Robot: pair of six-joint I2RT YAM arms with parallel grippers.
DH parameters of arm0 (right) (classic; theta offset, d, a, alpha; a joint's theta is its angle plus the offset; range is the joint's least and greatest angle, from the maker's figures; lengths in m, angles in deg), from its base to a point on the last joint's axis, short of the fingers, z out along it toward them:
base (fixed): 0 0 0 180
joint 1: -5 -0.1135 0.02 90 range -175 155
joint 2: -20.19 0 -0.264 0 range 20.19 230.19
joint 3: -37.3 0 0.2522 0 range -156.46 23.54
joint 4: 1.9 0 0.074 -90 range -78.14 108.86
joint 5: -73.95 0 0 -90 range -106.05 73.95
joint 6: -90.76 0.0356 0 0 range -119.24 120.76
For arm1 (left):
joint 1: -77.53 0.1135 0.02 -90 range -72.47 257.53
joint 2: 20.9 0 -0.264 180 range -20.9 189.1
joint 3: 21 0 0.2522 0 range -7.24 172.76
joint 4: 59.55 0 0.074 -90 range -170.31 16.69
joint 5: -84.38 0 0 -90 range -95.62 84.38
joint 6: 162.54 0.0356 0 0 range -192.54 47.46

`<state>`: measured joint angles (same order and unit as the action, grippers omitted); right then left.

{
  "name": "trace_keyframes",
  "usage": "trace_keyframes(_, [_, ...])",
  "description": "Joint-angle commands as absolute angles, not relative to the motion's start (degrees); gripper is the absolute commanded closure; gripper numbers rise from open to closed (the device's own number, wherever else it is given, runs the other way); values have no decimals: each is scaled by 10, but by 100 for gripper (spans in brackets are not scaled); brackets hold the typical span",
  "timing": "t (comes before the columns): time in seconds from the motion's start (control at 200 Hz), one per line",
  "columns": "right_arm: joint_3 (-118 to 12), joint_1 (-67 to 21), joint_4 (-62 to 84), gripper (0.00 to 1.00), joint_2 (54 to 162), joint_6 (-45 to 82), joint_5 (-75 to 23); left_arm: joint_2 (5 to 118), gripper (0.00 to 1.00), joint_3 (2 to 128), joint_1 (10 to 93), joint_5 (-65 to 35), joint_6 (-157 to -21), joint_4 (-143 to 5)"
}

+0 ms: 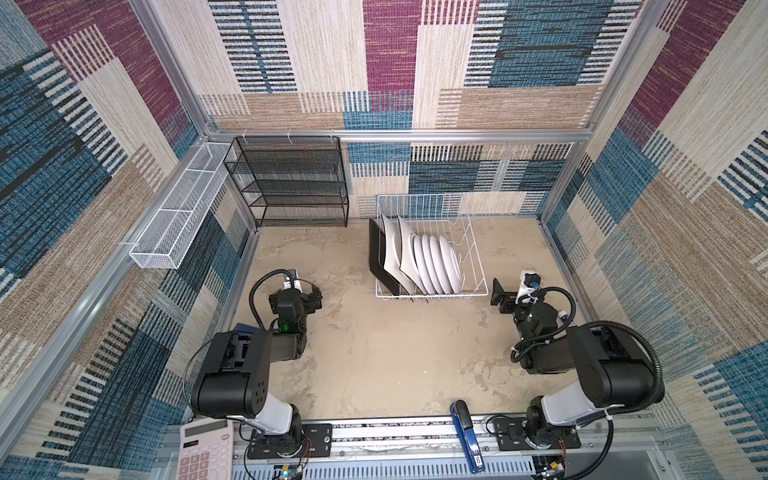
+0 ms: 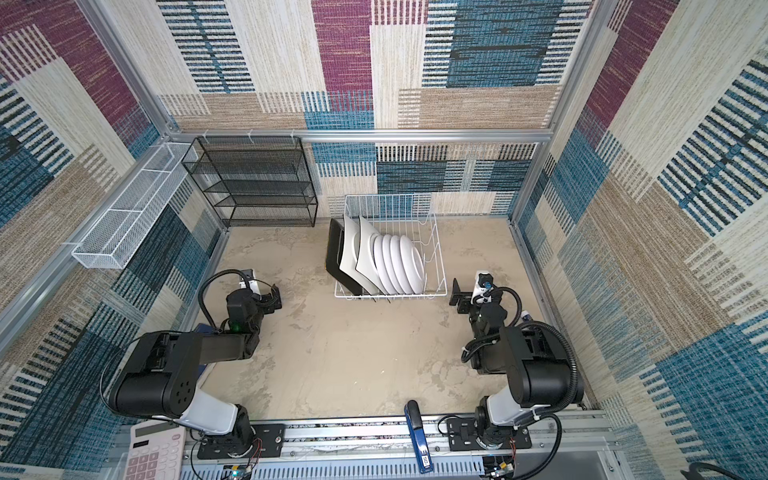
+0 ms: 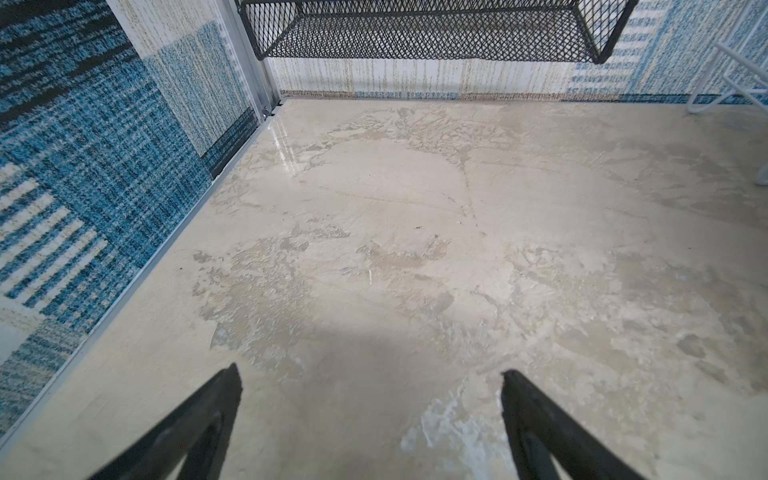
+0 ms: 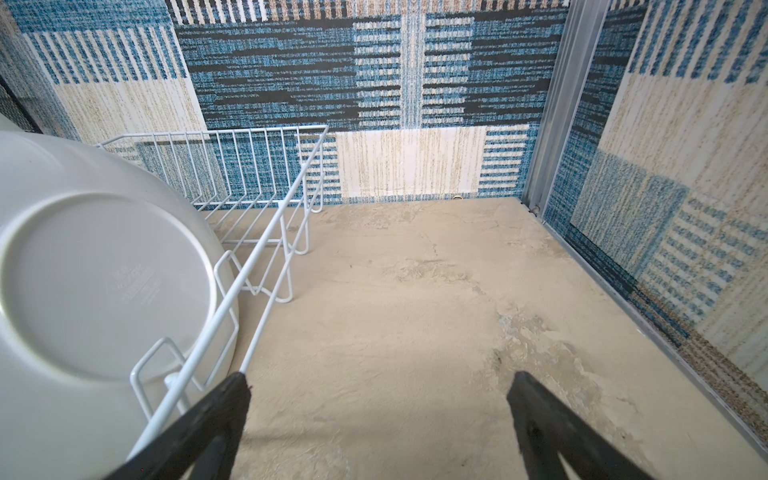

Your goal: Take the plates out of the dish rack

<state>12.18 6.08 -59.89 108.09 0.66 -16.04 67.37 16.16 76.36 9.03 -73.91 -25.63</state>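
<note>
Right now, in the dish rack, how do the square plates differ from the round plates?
Size: the square plates stand taller than the round plates. Colour: the outermost square plate shows a black back, while the round plates show plain white. Place: in both top views the square plates fill the left end of the dish rack, and the round plates sit to their right. Both sets stand on edge, leaning.

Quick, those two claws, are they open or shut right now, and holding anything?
The left gripper: open, holding nothing.
The right gripper: open, holding nothing.
</note>
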Motion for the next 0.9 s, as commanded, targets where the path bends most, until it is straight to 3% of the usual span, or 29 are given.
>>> trace_keyframes(0.0, [118, 60, -623, 1, 1082, 4, -161, 672, 0, 164, 765, 83, -742, -252])
trace_keyframes(0.381, [102, 60, -571, 1, 1051, 11, -141, 643, 0, 152, 766, 38, -721, -249])
trace_keyframes(0.681, [43, 60, -415, 1, 962, 19, -113, 481, 0, 210, 765, 1, -711, -422])
trace_keyframes(0.896, [-34, 60, -248, 1, 889, 67, -136, 420, 0, 382, 765, -62, -710, -694])
